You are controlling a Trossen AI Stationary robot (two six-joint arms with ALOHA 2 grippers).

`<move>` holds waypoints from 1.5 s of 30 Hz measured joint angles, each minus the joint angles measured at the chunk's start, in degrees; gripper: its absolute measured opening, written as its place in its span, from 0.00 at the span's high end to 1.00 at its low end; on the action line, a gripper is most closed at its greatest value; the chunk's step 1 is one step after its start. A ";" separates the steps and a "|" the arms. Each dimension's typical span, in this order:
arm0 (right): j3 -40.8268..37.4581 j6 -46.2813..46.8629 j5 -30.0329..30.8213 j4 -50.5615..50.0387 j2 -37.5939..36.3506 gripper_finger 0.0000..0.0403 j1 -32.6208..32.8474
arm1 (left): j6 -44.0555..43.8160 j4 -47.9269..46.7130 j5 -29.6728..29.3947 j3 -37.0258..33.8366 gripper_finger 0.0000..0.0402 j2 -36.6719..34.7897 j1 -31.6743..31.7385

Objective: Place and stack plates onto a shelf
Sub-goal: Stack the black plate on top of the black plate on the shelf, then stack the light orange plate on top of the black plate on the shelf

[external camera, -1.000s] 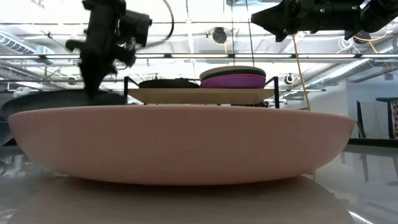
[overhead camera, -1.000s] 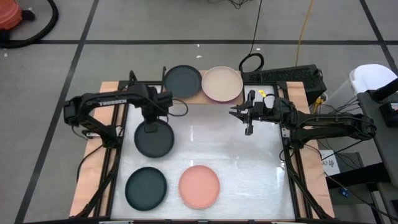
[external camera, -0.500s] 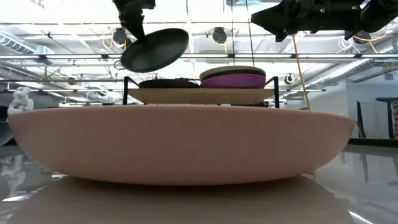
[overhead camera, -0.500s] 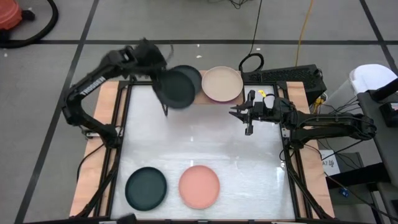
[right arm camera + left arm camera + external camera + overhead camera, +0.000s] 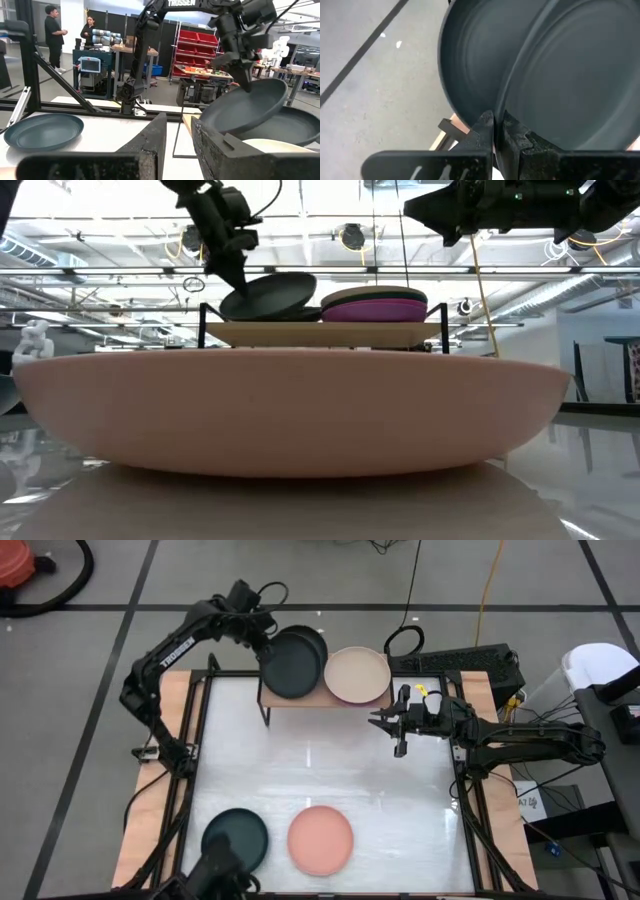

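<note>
1. Dark grey plate [image 5: 291,667] pinched at rim by L gripper [image 5: 262,643], tilted over shelf [image 5: 300,698] stack.
2. Level it, lower gently, centre before release.
3. R gripper [image 5: 400,735] idles mid-table; can't tell jaw gap.

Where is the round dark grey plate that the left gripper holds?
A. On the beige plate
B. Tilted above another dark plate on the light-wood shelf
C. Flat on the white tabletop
B: the left gripper pinches the dark grey plate, tilted over the shelf.
</note>
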 joint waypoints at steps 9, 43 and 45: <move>0.02 0.00 0.00 -0.12 0.00 0.81 0.00 | 0.61 -1.81 5.83 0.55 0.97 -0.79 1.17; 0.02 2.78 0.02 0.04 0.04 0.81 0.00 | -3.03 -1.30 9.97 12.26 0.62 6.68 4.63; 0.02 2.99 0.02 0.04 0.04 0.81 0.00 | -2.90 -1.29 9.97 12.26 0.61 5.30 4.33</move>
